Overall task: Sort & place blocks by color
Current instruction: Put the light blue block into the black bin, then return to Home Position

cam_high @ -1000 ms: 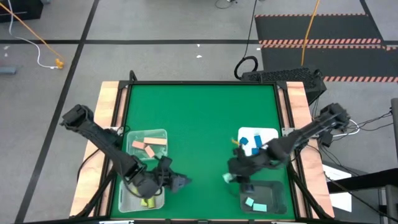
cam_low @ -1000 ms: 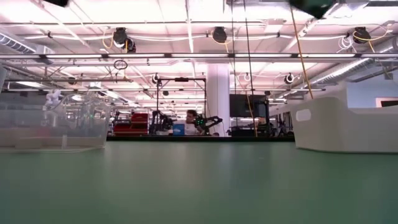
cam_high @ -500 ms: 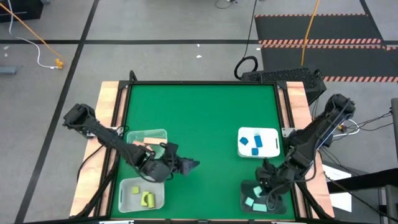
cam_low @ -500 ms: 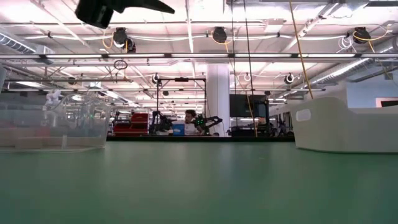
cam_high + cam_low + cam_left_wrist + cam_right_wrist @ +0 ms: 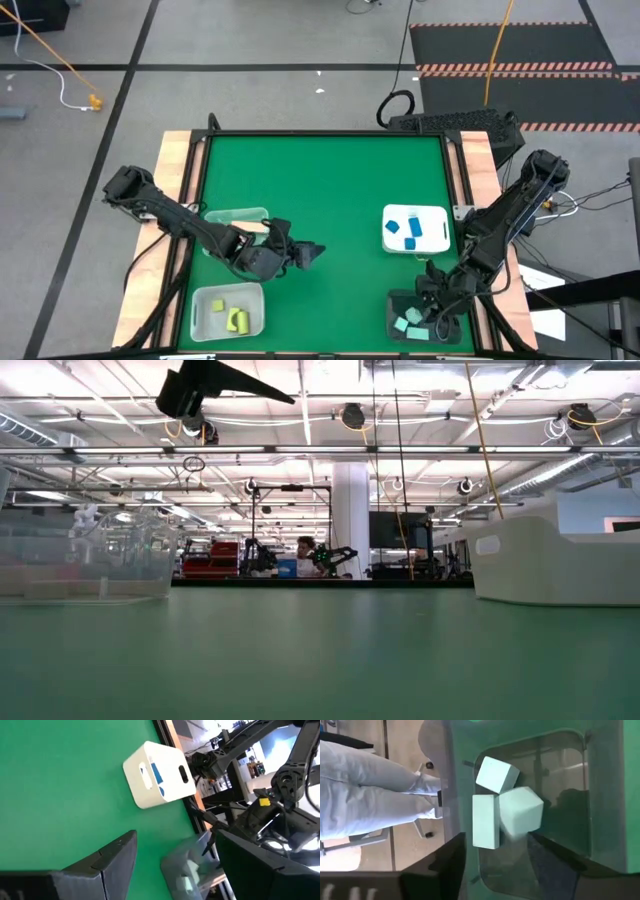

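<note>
My right gripper hovers open above the dark tray by the table's near right corner. Three light teal blocks lie on that tray's floor, two of them pressed together. My left gripper hangs open and empty, high over the bare green mat left of centre. Three blue blocks lie in the white tray. Yellow-green blocks lie in the near clear tray. The left arm hides most of the far clear tray, where a salmon block peeks out.
The green mat lies bare across its centre and far half. Wooden table strips run along both sides. In the low view the clear tray stands left and the white tray right. A person's legs show beyond the near edge.
My right gripper carried a teal block from beside the dark tray toward the near right corner and let it go; three teal blocks now lie there, up from two. My left gripper moved away from the yellow-green tray and swung toward the far edge and the table's centre.
</note>
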